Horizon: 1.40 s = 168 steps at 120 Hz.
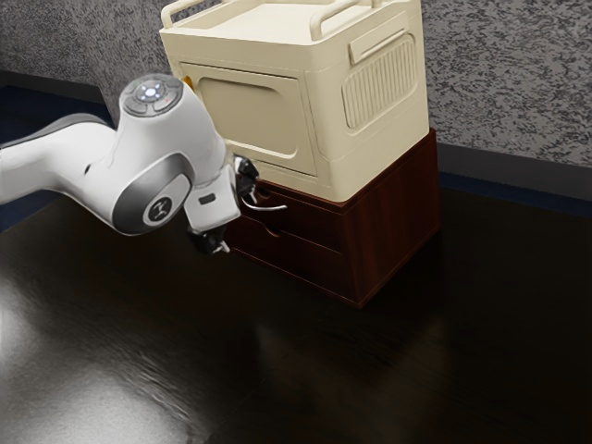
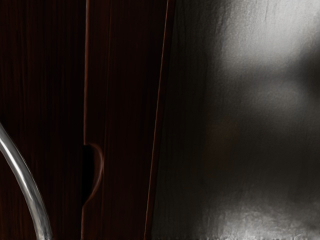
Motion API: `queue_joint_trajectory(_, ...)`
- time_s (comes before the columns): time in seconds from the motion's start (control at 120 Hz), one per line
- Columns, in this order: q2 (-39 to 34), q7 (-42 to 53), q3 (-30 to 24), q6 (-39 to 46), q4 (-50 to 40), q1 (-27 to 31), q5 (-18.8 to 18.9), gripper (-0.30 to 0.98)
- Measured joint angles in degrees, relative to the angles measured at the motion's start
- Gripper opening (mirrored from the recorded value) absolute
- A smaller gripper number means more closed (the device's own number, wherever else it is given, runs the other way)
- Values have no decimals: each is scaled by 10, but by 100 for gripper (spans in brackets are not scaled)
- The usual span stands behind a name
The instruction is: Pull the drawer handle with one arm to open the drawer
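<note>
Table (image 1: 370, 388) gleams dark in the foreground as a white arm (image 1: 162, 190) reaches a brown cabinet (image 1: 393, 217)

Its black gripper (image 1: 240, 225) is tilted, fingers spread wide with nothing between them. Just beyond, a curved silver handle (image 1: 270, 207) juts from the upper drawer (image 1: 319, 224), right beside the gripper's upper finger; whether they touch cannot be told. The drawer front looks flush with the cabinet. Below it is the lower drawer (image 1: 310, 265), a rounded notch (image 2: 94, 172) cut in its edge at the seam, near the handle. On top of the cabinet sits a cream box (image 1: 324, 102) with rails and a slatted side panel, and behind it stands a mottled gray wall (image 1: 509, 83)
</note>
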Motion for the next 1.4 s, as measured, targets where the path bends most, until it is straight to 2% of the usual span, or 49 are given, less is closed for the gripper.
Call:
queue_joint_trajectory(1.05,35,4,1,15,26,2,-1,69)
queue_joint_trajectory(1.2,32,5,1,26,22,9,15,69)
queue_joint_trajectory(1.4,32,5,9,55,4,10,18,69)
